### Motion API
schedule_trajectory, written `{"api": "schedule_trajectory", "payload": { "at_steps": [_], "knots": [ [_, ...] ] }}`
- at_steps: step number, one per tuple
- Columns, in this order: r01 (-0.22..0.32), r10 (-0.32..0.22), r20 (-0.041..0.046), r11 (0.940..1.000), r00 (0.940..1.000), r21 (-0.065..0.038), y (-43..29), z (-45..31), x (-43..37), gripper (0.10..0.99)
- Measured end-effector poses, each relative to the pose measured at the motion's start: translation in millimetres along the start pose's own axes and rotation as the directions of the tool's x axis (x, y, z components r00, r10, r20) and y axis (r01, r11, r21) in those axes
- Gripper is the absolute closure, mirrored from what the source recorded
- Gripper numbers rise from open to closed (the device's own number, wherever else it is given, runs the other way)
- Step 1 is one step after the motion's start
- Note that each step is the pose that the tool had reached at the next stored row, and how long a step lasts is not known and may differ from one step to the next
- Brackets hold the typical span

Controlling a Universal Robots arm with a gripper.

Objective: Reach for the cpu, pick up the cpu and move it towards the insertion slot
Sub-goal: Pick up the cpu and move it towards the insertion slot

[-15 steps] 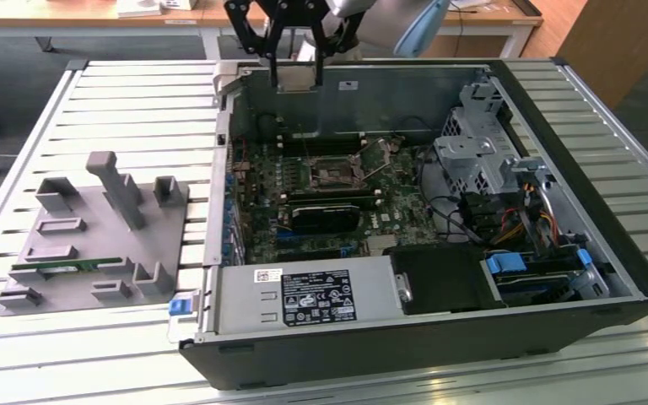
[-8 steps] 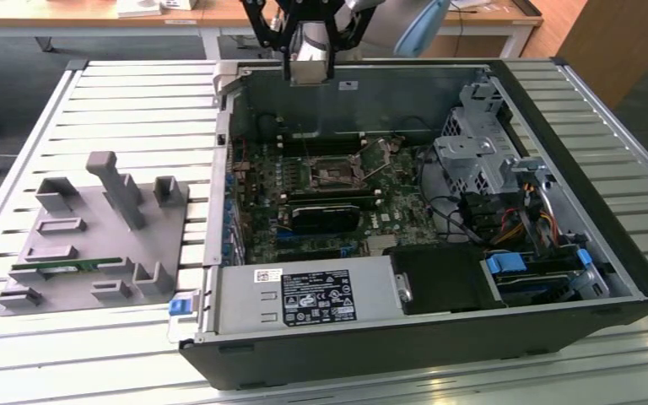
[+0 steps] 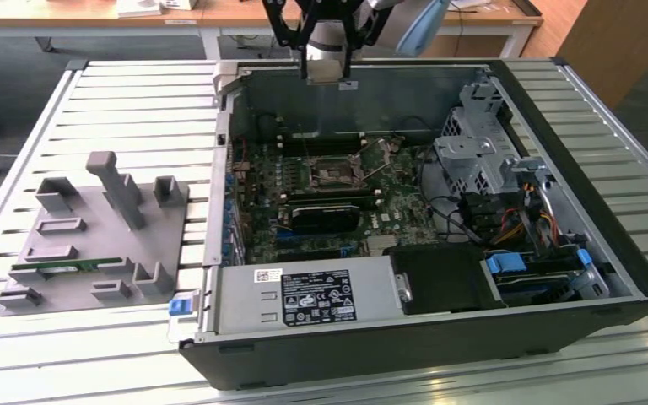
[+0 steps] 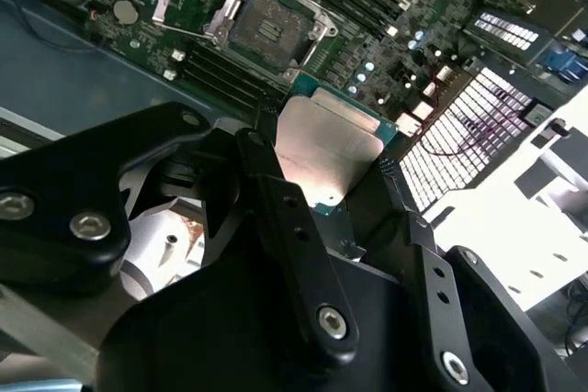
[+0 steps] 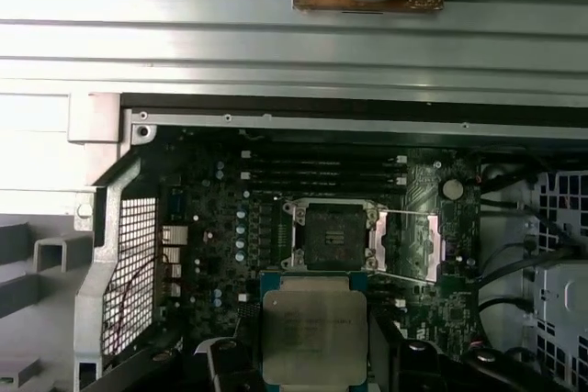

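So the cpu (image 4: 326, 149), a flat square chip with a brushed silver lid and thin pale-green rim, sits pinched between the black jointed fingers (image 4: 276, 190) of the gripper (image 5: 315, 355). It hangs in the air above the open computer case (image 3: 594, 253), over the motherboard (image 5: 211, 245). Beyond it lies the insertion slot (image 5: 333, 234), a dark square in a shiny metal frame, its hatch open.

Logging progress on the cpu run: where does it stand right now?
Done: the cpu is picked up, clamped between the fingers of the gripper. In hand: the arm carries it above the open computer case, over the far wall in the exterior view. Left: the insertion slot sits open and empty, its frame flipped aside; the chip is not over it.
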State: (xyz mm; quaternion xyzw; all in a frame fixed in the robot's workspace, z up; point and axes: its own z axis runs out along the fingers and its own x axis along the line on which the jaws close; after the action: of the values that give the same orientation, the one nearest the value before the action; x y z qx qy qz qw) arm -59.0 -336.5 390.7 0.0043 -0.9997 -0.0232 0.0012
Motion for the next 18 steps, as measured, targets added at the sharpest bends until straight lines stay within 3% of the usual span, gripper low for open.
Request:
{"api": "schedule_trajectory", "payload": {
  "at_steps": [2,3,13,18],
  "knots": [
    [0.000,0.000,0.0022,1.0000,1.0000,0.000,0.5,0.3,-5.5,0.541],
    [0.000,0.000,0.0073,1.0000,1.0000,0.000,1.7,0.9,-16.0,0.541],
    [-0.003,0.003,0.0080,1.0000,1.0000,0.000,1.7,1.0,-19.8,0.541],
    [-0.039,0.039,0.0102,0.9992,0.9992,0.000,1.8,1.3,-19.8,0.541]
  ]
}}
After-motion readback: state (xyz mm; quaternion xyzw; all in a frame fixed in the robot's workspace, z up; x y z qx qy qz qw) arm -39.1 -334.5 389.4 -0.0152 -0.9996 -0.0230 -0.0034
